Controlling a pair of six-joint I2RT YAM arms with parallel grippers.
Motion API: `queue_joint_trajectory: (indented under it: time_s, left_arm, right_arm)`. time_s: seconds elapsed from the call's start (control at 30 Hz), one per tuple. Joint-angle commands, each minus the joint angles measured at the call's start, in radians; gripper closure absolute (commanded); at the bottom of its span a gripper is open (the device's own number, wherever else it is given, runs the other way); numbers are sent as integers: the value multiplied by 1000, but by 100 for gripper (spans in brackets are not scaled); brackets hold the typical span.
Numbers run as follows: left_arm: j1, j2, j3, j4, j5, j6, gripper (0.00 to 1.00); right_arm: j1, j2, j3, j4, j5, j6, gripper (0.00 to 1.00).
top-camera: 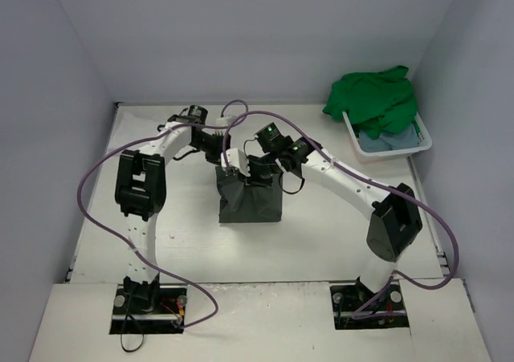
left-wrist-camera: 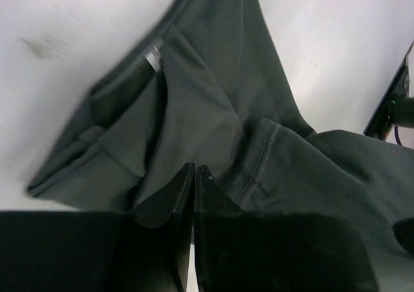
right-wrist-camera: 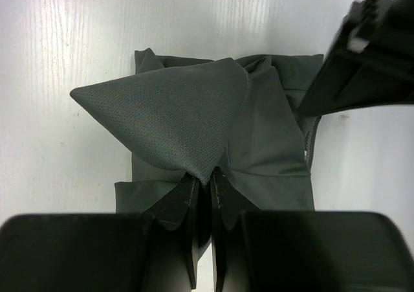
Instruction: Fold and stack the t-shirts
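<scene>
Top external: dark grey t-shirt (top-camera: 250,205) on bench (top-camera: 337,233); right pincer (right-wrist-camera: 204,175) clamps a raised fold at shirt's far edge; left pincer (left-wrist-camera: 195,170) closed tight alongside, grip unclear.

Bare table (top-camera: 193,250) near; dark t-shirt (top-camera: 250,205), basket (top-camera: 401,153) beyond.
</scene>
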Motion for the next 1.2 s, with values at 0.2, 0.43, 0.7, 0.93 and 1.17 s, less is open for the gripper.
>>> queue_joint_trajectory:
  time_s: [0.2,0.43,0.7,0.93,1.17]
  left_arm:
    - [-27,-77,-66,-3,198,-38,100]
    - [-85,-152,-115,-202,260,104,100]
    - [-157,-211,-218,-244,272,175,100]
    - [-207,-188,-215,-293,237,198,100]
    - [-194,-114,-97,-299,157,165,100]
  right_arm:
    - [35,35,-2,24,-17,16,100]
    - [73,29,-23,22,6,47,100]
    - [124,1,-25,22,45,90,100]
    - [164,-34,-53,19,107,105,100]
    - [93,15,-30,18,115,56,100]
